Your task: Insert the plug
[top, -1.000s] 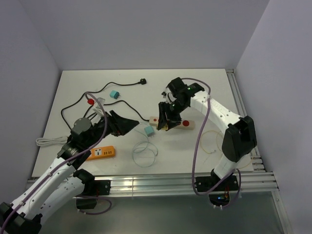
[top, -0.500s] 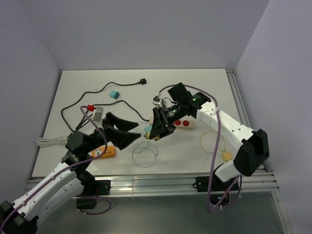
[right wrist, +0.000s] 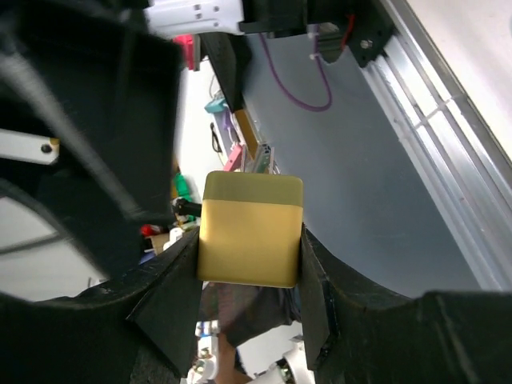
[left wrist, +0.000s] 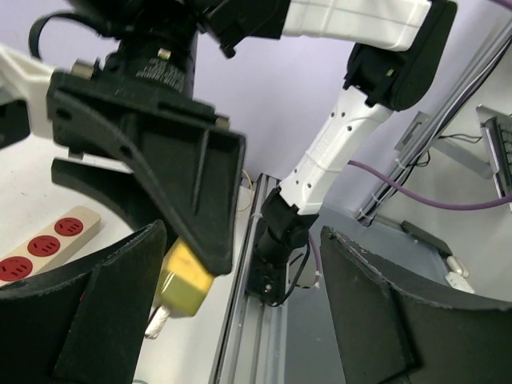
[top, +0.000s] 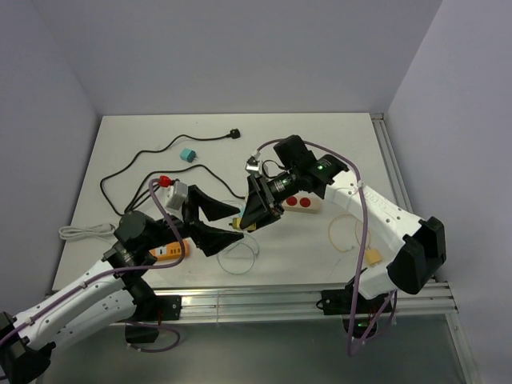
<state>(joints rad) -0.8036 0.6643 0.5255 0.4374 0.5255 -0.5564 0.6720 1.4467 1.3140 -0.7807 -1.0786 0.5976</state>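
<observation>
My right gripper (top: pixel 244 218) is shut on a yellow plug (top: pixel 238 225) and holds it above the table, left of the beige power strip with red sockets (top: pixel 302 202). In the right wrist view the yellow plug (right wrist: pixel 250 228) sits squeezed between both fingers (right wrist: pixel 172 292). My left gripper (top: pixel 214 222) is open, its jaws spread wide and facing the plug from the left. In the left wrist view the yellow plug (left wrist: pixel 186 280) hangs under the right gripper's black finger, just inside my left finger (left wrist: pixel 104 312), with the power strip (left wrist: pixel 44 246) behind it.
An orange power strip (top: pixel 168 250) lies under the left arm. A white cable loop (top: pixel 240 254) lies below the grippers. A teal plug (top: pixel 188 154), a black plug (top: pixel 234 134) and black cable lie at the back. Another yellow plug (top: pixel 372 256) lies right.
My right gripper has carried the yellow plug left and toward the near edge, away from the beige strip. My left gripper has moved right and up to face it, jaws open.
</observation>
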